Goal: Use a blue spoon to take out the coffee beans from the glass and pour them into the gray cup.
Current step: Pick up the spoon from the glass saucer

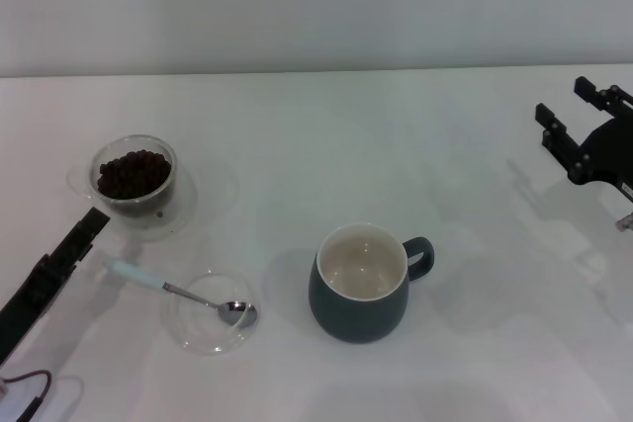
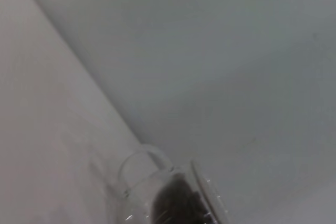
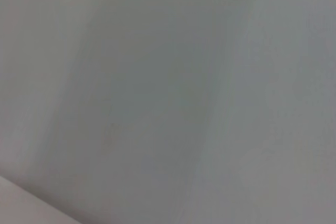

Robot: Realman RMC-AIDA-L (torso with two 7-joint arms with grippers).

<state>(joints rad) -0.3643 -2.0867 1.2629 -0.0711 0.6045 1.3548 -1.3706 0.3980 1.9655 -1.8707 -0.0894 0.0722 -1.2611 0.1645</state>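
Spoon geometry decides the coming grasp. The blue spoon (image 1: 178,291) lies on the desk (image 1: 326,135) with its long axis running from about 10 o'clock at the pale handle to 4 o'clock at the metal bowl, which rests in a flat clear saucer (image 1: 210,314). The handle end points toward the left gripper (image 1: 91,226), whose dark tip hangs just beside it at roughly 10 o'clock from the handle; whether its fingers are spread or pressed together I cannot tell from the head view, and the left wrist view shows none of them. The left arm is plainly the nearer one. The right gripper (image 1: 582,133) sits well apart at the far 3 o'clock edge, its fingers spread and holding nothing.

From the spoon, the glass (image 1: 135,183) stands near at 11 o'clock, heaped with coffee beans (image 1: 133,174); the left wrist view catches its clear rim (image 2: 173,192) and small side handle close up. The gray cup (image 1: 362,284) stands at 3 o'clock of the spoon, upright, its loop handle turned to its own 2 o'clock, its cream inside bare, so no beans have been moved yet, I judge.

The desk is plain, white and smooth, with free room around the handle; behind it rises a pale wall (image 1: 316,7).
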